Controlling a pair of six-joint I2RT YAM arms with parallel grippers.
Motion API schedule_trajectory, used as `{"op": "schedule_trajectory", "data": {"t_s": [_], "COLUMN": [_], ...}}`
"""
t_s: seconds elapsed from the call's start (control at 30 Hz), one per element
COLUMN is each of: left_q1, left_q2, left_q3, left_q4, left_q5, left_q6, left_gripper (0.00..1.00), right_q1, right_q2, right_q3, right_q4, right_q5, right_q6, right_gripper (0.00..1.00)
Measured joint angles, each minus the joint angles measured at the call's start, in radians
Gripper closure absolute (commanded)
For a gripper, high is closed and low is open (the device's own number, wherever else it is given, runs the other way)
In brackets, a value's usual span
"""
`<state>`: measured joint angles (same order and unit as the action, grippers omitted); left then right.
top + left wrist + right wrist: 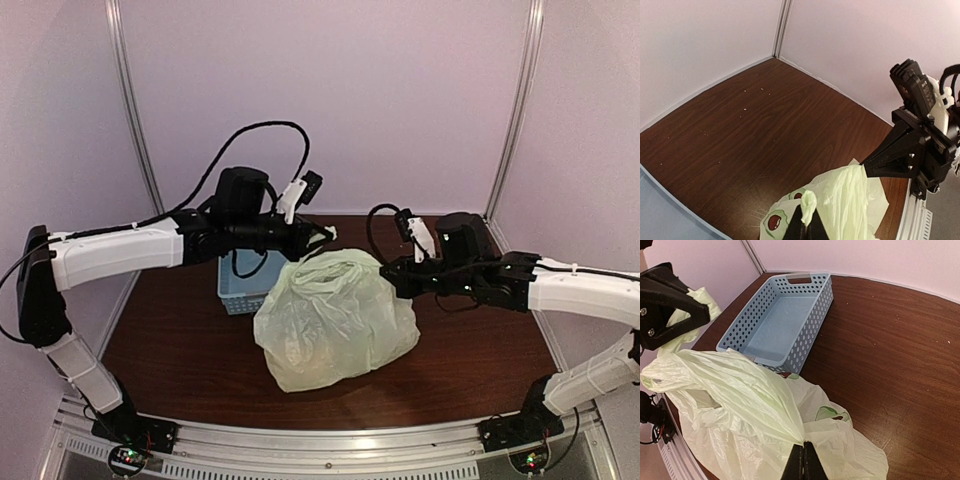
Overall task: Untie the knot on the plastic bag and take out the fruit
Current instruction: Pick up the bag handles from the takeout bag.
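The pale yellow-green plastic bag (pixel 335 325) bulges on the brown table between both arms. My left gripper (pixel 325 237) is shut on a thin twisted strip of the bag's handle (pixel 810 200), at the bag's upper left. My right gripper (pixel 385 268) is shut on bunched bag plastic (pixel 765 395) at the upper right. A band of plastic is stretched between the two grippers. In the left wrist view the right gripper's black fingers (pixel 900 150) pinch the bag (pixel 850 200). No knot shows in any view. The fruit is hidden inside the bag.
A light blue perforated basket (pixel 245 285) stands empty right behind the bag, under the left arm; it also fills the upper middle of the right wrist view (pixel 780 320). Bare brown tabletop (pixel 900 365) lies to the right, and pale walls enclose the table.
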<state>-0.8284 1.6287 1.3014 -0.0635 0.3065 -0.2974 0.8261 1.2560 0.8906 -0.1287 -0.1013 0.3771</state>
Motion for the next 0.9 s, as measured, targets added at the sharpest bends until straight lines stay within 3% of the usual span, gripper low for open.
{"op": "schedule_trajectory", "data": {"t_s": [0.37, 0.5, 0.67, 0.9], "left_q1": [0.045, 0.056, 0.056, 0.056], "left_q2": [-0.204, -0.250, -0.267, -0.300], "left_q3": [-0.023, -0.084, -0.153, -0.201], "left_q4": [0.022, 0.061, 0.078, 0.104], "left_q5": [-0.005, 0.053, 0.150, 0.220], "left_q6": [0.037, 0.052, 0.061, 0.064], "left_gripper": [1.00, 1.00, 1.00, 1.00], "right_q1": [-0.095, -0.098, -0.098, -0.074], "right_q2": [-0.146, -0.164, -0.166, -0.156], "right_q3": [-0.074, -0.080, -0.073, 0.103], "right_q4": [0.005, 0.005, -0.035, -0.169], "right_q5": [0.122, 0.134, 0.123, 0.042], "right_q6": [0.117, 0.128, 0.087, -0.056], "right_gripper": [1.00, 0.78, 0.38, 0.20]}}
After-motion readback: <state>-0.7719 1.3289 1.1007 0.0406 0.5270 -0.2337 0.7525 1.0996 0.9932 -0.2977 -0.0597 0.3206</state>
